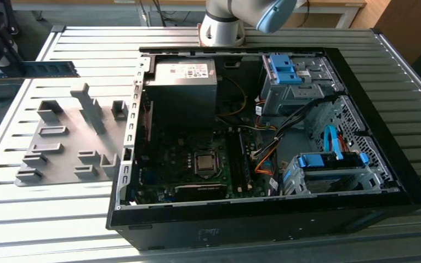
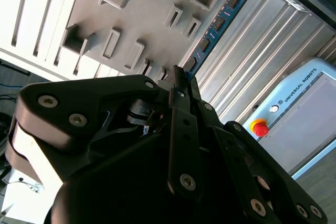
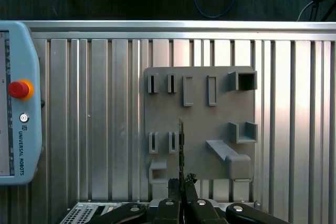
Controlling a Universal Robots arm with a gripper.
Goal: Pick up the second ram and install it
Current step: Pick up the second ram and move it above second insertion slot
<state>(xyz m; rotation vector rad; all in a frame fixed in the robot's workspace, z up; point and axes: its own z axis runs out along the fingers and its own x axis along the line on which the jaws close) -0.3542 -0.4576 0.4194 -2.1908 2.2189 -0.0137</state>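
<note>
Currently, the hand [image 3: 181, 186] is closed near the middle of the memory stick [image 1: 46, 69], so both ends of the stick project unsupported beyond the fingertips. In the exterior view the stick hangs level in the air at that view's left, above the table [image 1: 42, 219] and past the far edge of the grey holder [image 1: 72, 148], well apart from the open computer case [image 1: 269, 224]. The main hazard is at the free ends. Any knock or sideways load on either free end would lever the stick between the fingertips, and it could tilt or slip out. A tilted stick would meet its slot on the motherboard [image 1: 188, 181] at an angle, and pressing down then could bend the board or jam one end high. The slots [image 1: 241, 159] lie deep in the case beside a bundle of orange cables [image 1: 265, 156]. The case wall could catch a projecting end during entry, and a cable could snag the stick or the hand. It cannot be determined from these views whether the slot latches stand open or which way the stick's notch faces. Either fault would block seating.
</note>
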